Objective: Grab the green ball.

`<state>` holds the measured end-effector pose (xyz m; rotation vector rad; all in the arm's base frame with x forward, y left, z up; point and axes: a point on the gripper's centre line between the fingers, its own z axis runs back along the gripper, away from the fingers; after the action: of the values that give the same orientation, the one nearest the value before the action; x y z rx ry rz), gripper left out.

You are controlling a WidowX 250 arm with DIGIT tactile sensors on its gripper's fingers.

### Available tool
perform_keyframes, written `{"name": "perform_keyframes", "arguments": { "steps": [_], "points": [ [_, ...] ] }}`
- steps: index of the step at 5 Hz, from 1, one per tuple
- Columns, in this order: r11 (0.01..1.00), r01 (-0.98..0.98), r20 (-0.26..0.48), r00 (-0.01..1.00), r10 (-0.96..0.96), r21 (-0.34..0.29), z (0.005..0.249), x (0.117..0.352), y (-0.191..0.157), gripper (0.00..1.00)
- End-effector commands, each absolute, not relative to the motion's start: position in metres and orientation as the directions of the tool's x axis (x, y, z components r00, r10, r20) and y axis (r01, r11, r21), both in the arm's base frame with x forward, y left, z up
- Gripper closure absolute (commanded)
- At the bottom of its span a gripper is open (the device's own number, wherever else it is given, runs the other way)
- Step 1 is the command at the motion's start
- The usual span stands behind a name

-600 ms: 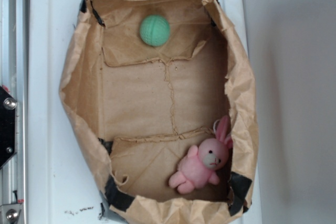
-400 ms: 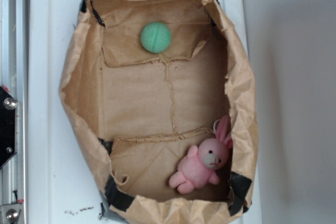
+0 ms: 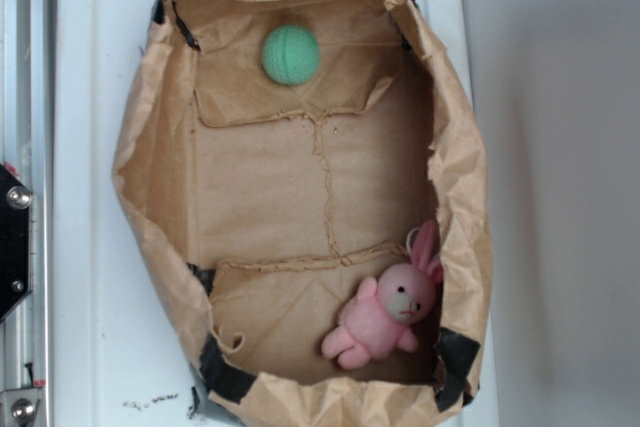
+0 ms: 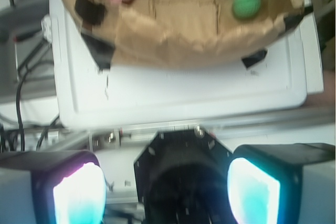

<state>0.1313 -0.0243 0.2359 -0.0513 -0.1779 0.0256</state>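
Spanning most of the exterior view, a white moulded plastic counter [image 3: 90, 197] carries everything, and in the wrist view its near edge lies ahead of the pincer [image 4: 167, 190]. On that counter rests a large crumpled brown paper bag [image 3: 460, 187], laid open like a shallow tray with its rim rolled outward and patches of black tape [image 3: 225, 372] at its corners. Seen from the wrist camera, the bag sits well ahead of the pincer, past the bare white strip of the counter, and the pincer hangs outside it, over a grey metal rail [image 4: 294, 119] and dark cables [image 4: 21, 87] at the counter's side.

Inside the bag, ahead and to the left of the pincer, lies a pink plush bunny [image 3: 385, 309] with long ears, tucked against the bag wall in one end corner. At the opposite end of the bag floor, ahead and to the right of the pincer, sits the small mint-green round ball [image 3: 291, 54] with faint lines across its surface. It rests on a folded paper flap near the end wall, well apart from the bunny and touching no wall.

The pincer is spread wide, its two pale pads [image 4: 79, 195] standing far apart with nothing between them, and it is nowhere near the ball.
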Motion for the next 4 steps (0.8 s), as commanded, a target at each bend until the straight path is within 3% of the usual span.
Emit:
{"name": "perform_keyframes", "arguments": {
  "steps": [1,4],
  "points": [
    [0.996,-0.06,0.219,0.973,0.072,-0.06,0.227,0.17,-0.037,0.0],
    [0.978,-0.207,0.239,0.95,0.203,-0.01,0.206,0.226,-0.044,0.0]
  ]
}}
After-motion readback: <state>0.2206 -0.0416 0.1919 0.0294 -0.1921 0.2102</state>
